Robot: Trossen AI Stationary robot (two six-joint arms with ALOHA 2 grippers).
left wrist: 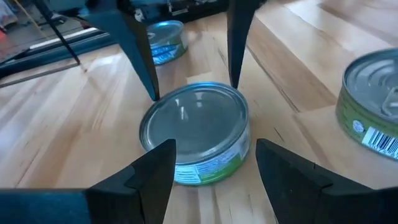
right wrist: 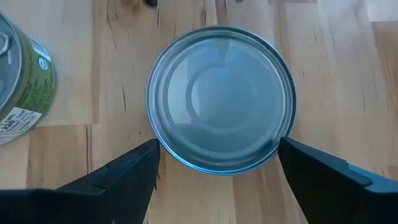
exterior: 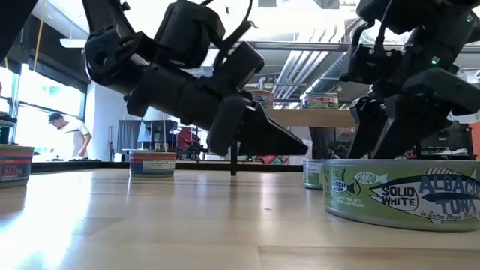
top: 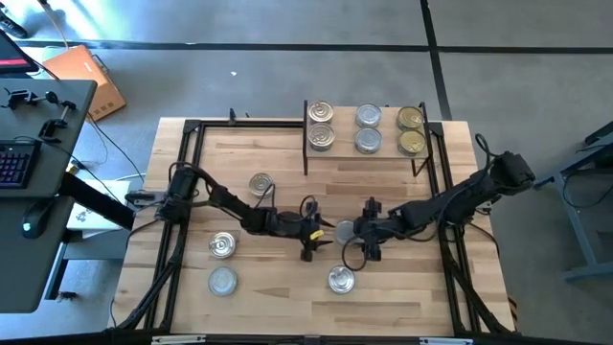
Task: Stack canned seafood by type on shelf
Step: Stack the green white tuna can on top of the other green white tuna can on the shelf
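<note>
A silver tin (top: 343,230) with a green label stands upright on the tabletop between both grippers. My right gripper (right wrist: 217,146) is open above it and points down, one fingertip at each side of the lid (right wrist: 221,99). My left gripper (left wrist: 214,165) is open and level, facing the same tin (left wrist: 196,130) from the table's left, with its tips short of it. The shelf (top: 388,129) stands at the far edge and carries several tins in three pairs, the rightmost pair gold-toned (top: 411,129). My right gripper's fingertips (right wrist: 149,152) stand at the tin's rim (right wrist: 163,140) on two sides, coming from above. I cannot tell whether they touch it. The tin rests flat on the table.
Loose tins stand on the table: one toward the far left (top: 261,184), two near left (top: 222,246) (top: 222,281), and an albacore tuna tin (top: 342,279) just near of the grippers. Black frame rails (top: 187,192) run along the table's sides.
</note>
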